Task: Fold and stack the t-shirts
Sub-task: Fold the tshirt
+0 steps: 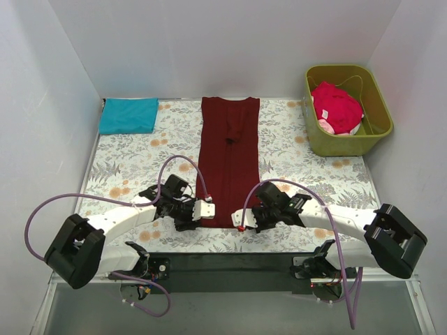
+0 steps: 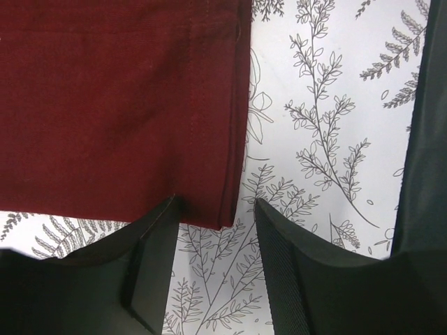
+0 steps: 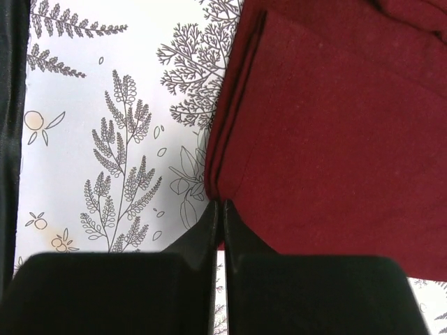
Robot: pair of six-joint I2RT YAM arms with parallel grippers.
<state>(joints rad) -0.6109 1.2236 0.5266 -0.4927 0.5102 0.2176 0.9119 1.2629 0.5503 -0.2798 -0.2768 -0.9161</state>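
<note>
"Gripping both near corners, are you?"

"Not quite. My left pincer (image 2: 214,202) stands wide, straddling the hem corner of the maroon shirt (image 1: 229,160). My right pincer (image 3: 218,204) is pressed tight at the other corner, but I cannot tell if it has caught any cloth."

"Why there?"

"The shirt lies mid-table as a long strip. Taking both hem corners should let me fold it toward the collar."

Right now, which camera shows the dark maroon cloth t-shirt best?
Top external: it shows the whole dark maroon cloth t-shirt laid as a long strip. Left wrist shows only its near left corner at the open left claw; right wrist only the near right corner in the shut right claw.
</note>
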